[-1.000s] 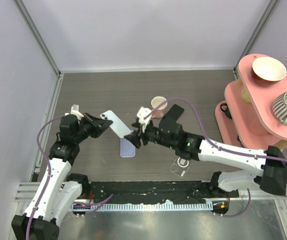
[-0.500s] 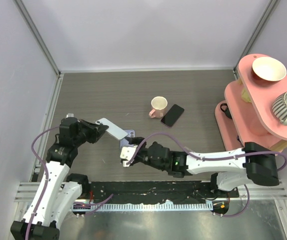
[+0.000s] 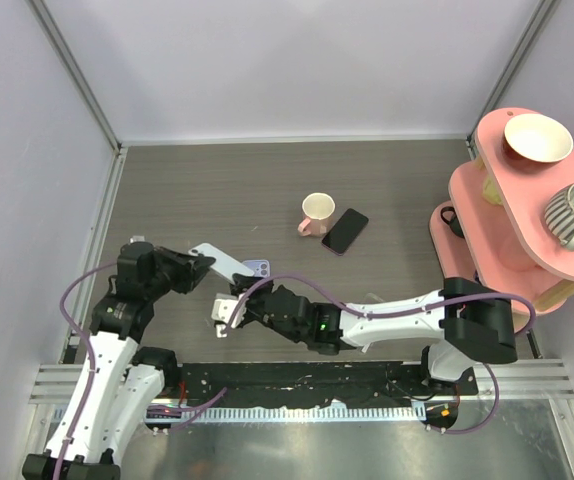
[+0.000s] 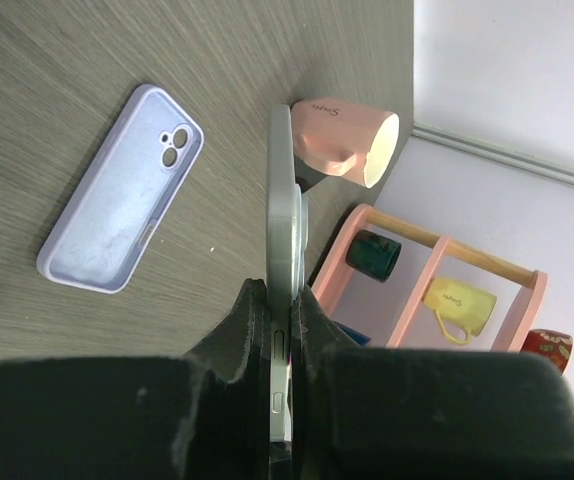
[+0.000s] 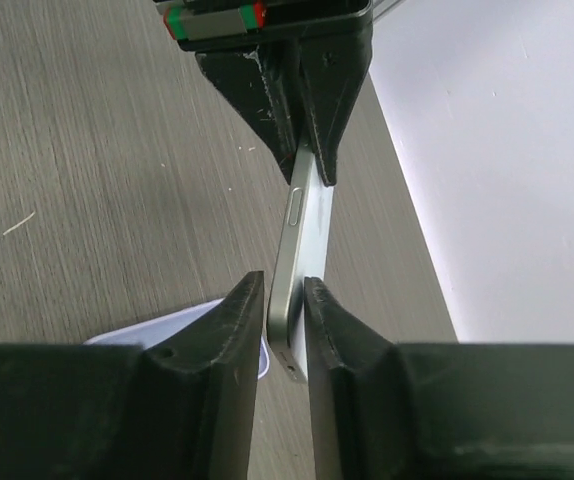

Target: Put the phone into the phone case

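My left gripper is shut on one end of a silver phone and holds it edge-up above the table. The left wrist view shows the phone pinched between that gripper's jaws. My right gripper reaches in from the right. In the right wrist view its jaws close round the phone's free end, with the left gripper opposite. The lavender phone case lies open side up on the table. The right arm hides most of it in the top view, and a corner shows in the right wrist view.
A pink mug stands upright beside a black phone mid-table. A pink three-tier rack with cups stands at the right edge. Grey walls close in the left and far sides.
My right gripper has moved a little left and toward the near edge, still at the phone's free end. My left gripper has shifted slightly down-left with the phone.
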